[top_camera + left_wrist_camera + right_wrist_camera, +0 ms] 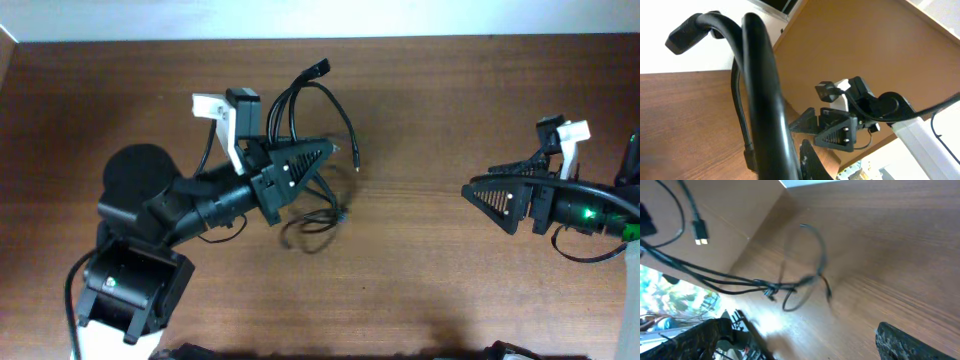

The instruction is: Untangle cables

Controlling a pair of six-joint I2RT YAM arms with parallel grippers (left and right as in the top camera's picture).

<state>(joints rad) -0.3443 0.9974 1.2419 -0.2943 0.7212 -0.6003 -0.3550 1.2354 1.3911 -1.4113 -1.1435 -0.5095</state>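
As the left claw (322, 150) clenches the cables (318, 70) and the right claw (470, 188) hangs released, well apart, a one-sided pull could tighten the tangle.

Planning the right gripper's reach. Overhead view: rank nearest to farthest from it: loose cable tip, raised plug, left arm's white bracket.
1. Loose cable tip, mid-picture, closest to the right gripper.
2. Raised plug, higher in the picture and further left.
3. White bracket, far left, on the left arm.
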